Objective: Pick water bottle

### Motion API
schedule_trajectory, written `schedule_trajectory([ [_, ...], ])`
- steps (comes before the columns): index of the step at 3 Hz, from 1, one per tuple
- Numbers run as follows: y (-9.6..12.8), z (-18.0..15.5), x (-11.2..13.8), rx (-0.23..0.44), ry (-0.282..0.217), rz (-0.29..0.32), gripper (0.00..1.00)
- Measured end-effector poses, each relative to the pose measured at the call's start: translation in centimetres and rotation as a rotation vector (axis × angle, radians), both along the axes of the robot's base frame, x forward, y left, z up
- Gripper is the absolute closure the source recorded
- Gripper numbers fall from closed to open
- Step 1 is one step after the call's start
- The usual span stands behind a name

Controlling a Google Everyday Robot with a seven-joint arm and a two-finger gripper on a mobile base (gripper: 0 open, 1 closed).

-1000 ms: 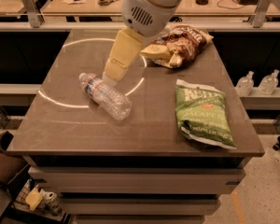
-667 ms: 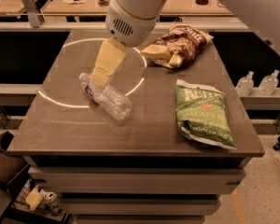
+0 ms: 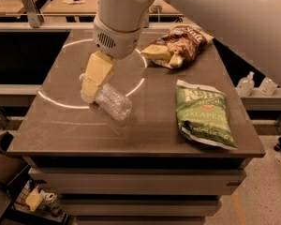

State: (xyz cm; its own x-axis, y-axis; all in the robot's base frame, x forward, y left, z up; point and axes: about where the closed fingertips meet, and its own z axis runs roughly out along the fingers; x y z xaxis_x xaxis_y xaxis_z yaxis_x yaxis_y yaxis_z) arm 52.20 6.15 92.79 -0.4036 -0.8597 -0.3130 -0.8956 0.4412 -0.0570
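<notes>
The water bottle is clear ribbed plastic and lies on its side on the left-middle of the brown table. Its base points toward the front right. Its label is hidden behind my gripper, but its cap peeks out to the left. My gripper, cream-coloured under the white wrist, hangs low over the bottle's upper-left end, at or just above it. I cannot tell whether it touches the bottle.
A green chip bag lies flat at the right of the table. A brown chip bag lies at the back right. Two small pump-top bottles stand on a ledge beyond the right edge. A white ring marks the tabletop.
The arm has moved left and down, from above the table's middle to the bottle's cap end. The bottle and the bags have not moved.
</notes>
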Motion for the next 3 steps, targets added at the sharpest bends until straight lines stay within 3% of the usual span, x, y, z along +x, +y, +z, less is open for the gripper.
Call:
schedule_trajectory([
  [2,1.2,-0.2,0.3,-0.024,0.009,-0.02,0.0],
  [3,3.4,-2.9,1.2,-0.11,0.06,-0.067,0.0],
])
